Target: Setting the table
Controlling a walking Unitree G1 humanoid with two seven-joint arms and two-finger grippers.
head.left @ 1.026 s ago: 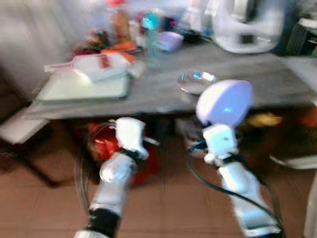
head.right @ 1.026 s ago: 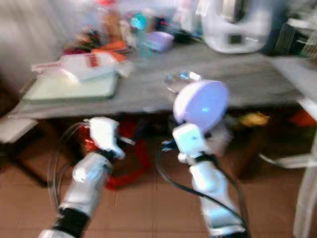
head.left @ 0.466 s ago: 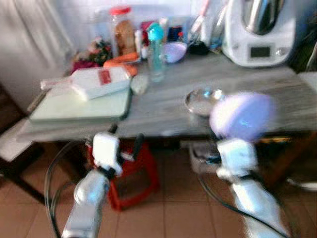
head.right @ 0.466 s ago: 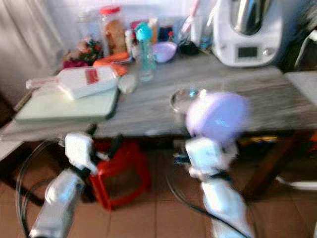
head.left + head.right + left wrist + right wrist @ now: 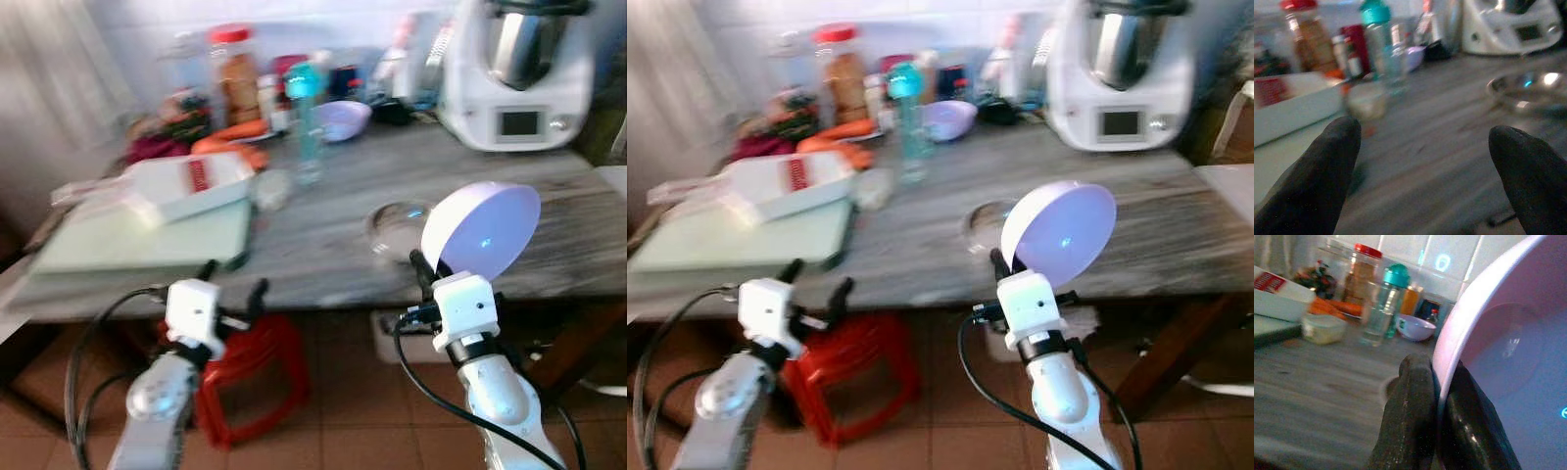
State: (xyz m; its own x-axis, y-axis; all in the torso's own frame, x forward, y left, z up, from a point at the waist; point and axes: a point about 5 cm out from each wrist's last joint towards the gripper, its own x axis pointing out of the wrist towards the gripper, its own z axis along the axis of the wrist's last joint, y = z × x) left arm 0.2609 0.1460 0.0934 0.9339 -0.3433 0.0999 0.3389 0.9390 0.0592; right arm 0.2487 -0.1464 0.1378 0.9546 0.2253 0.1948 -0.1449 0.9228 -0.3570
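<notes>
My right gripper (image 5: 423, 272) is shut on the rim of a lilac bowl (image 5: 480, 230), held tilted on edge in front of the grey table's (image 5: 323, 259) near edge. The right wrist view shows the bowl's rim (image 5: 1469, 323) pinched between the two black fingers (image 5: 1413, 416). A metal dish (image 5: 397, 225) lies on the table just beyond the bowl. My left gripper (image 5: 231, 287) stands open in front of the table edge on the left, empty; its fingertips (image 5: 1322, 166) frame the tabletop in the left wrist view.
The table's back holds a white kitchen machine (image 5: 514, 73), a second lilac bowl (image 5: 341, 117), a teal-capped bottle (image 5: 306, 117), jars and carrots. A green board (image 5: 137, 235) with a white box (image 5: 186, 186) lies left. A red stool (image 5: 250, 377) stands underneath.
The camera has moved closer to the table and the picture has sharpened. The right gripper still holds the bowl, now nearer the table edge. The left gripper stays open.
</notes>
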